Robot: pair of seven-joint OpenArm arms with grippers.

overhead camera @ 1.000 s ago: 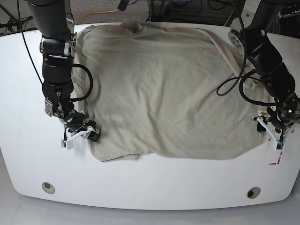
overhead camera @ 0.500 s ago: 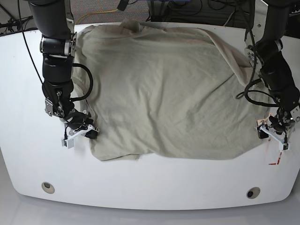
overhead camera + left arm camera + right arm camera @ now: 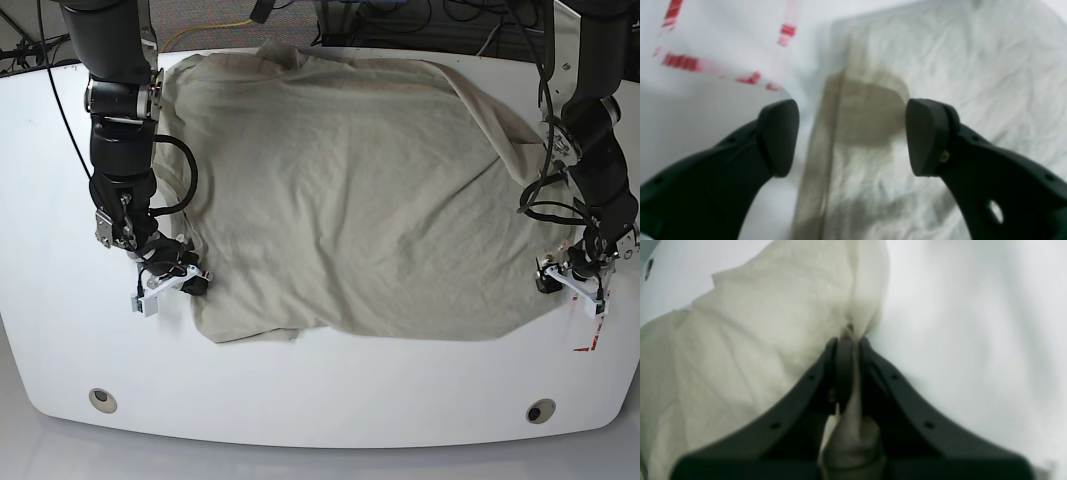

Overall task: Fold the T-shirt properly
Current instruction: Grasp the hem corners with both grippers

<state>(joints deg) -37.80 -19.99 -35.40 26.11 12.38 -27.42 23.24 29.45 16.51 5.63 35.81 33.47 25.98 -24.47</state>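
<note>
The pale beige T-shirt (image 3: 340, 190) lies spread and wrinkled over the white table (image 3: 320, 390). At the base view's left, my right gripper (image 3: 178, 283) is shut on the T-shirt's side edge near a lower corner. Its wrist view shows the fabric (image 3: 756, 340) bunched and pinched between the closed fingertips of the right gripper (image 3: 851, 343). At the base view's right, my left gripper (image 3: 572, 280) hangs open just over the T-shirt's opposite edge. In its wrist view the left gripper (image 3: 851, 136) straddles the hem strip (image 3: 820, 160) with its fingers (image 3: 778, 136) wide apart, holding nothing.
Red tape marks (image 3: 590, 340) sit on the table just outside the left gripper, and the left wrist view also catches the red tape marks (image 3: 683, 61). Two round holes (image 3: 102, 400) (image 3: 541, 411) lie near the front edge. Cables run behind the table.
My right gripper closed on the T-shirt's edge. The left arm came down toward the T-shirt's edge, its jaws opening a little wider.
</note>
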